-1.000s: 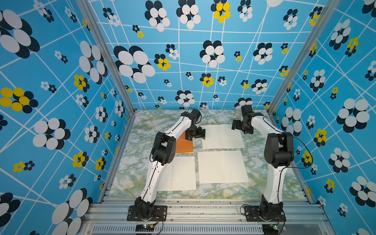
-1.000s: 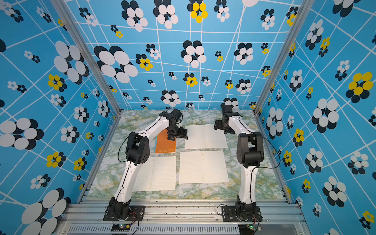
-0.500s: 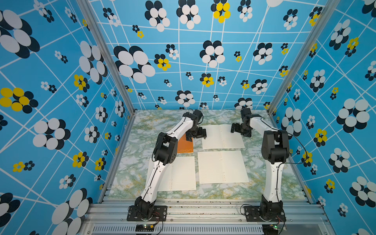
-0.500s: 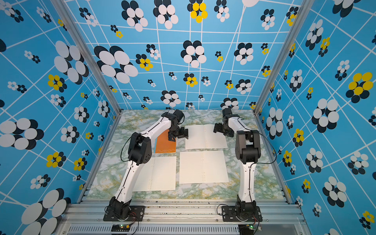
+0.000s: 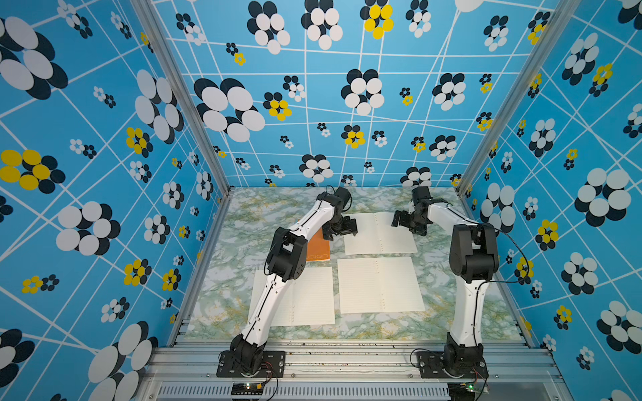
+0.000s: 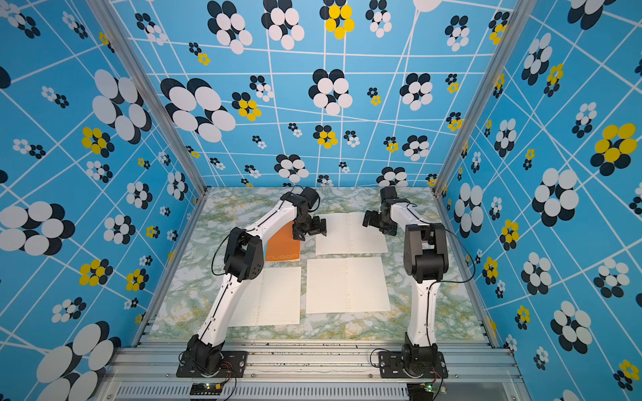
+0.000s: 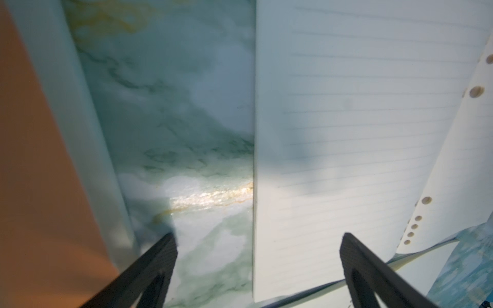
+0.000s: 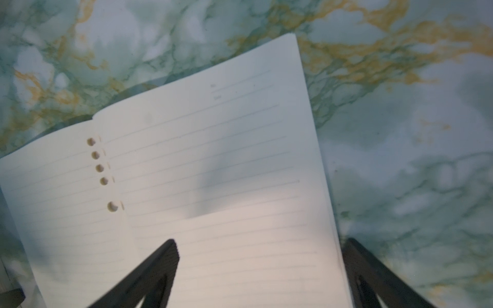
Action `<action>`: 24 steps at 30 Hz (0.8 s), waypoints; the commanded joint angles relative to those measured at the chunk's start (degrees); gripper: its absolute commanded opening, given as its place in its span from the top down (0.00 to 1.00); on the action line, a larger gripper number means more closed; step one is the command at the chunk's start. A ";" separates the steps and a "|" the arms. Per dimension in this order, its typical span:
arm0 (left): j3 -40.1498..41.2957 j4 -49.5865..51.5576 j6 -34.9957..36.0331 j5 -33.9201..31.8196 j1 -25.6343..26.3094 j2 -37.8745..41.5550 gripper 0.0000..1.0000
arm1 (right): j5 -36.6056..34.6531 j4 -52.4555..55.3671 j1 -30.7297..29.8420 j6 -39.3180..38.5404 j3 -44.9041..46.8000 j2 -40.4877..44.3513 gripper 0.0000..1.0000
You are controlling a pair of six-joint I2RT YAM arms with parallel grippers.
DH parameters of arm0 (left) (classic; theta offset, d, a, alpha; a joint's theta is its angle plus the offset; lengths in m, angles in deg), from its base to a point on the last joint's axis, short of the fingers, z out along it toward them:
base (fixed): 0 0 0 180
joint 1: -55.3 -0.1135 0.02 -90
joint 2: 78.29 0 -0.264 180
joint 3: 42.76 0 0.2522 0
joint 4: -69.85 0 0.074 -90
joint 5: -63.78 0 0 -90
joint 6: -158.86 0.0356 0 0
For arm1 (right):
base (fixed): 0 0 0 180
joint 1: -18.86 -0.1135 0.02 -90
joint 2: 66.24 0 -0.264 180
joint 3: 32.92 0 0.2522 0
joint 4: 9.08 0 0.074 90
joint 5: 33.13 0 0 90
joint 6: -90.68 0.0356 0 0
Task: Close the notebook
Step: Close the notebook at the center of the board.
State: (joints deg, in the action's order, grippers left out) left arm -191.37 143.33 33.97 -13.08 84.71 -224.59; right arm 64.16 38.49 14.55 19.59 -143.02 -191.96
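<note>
Notebook: open and flat at the far side of the table, between your two grippers.
Its spine runs away from the arm bases, so one page lies to each side. The left gripper is spread wide and empty, with the left page's outer edge centred between its fingers. The right gripper is also spread and empty, with the right page's edge close by one finger. Your left looks better placed to fold its page over.
</note>
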 commanded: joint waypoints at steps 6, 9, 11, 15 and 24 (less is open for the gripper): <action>-0.95 0.66 -1.27 0.47 0.70 -3.49 0.00 | 3.25 1.87 -1.84 2.10 4.12 -0.61 0.01; -1.08 0.23 -1.40 0.39 0.78 -3.71 0.00 | 3.00 2.01 -4.18 2.09 3.91 -0.59 0.01; -1.21 0.15 -1.50 0.55 0.83 -3.88 0.00 | 3.04 2.23 -4.45 2.15 3.68 -0.64 0.01; -1.21 -0.01 -1.76 0.75 1.02 -4.04 0.00 | 2.93 2.22 -5.03 2.35 3.69 -0.35 0.01; -1.13 -1.01 -1.27 3.96 1.43 -4.21 0.00 | 2.77 2.10 -5.19 2.49 3.70 -0.83 0.01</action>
State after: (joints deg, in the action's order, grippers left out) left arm -192.37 143.27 32.83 -12.66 85.06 -225.20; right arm 64.51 36.96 9.91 20.56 -141.49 -191.10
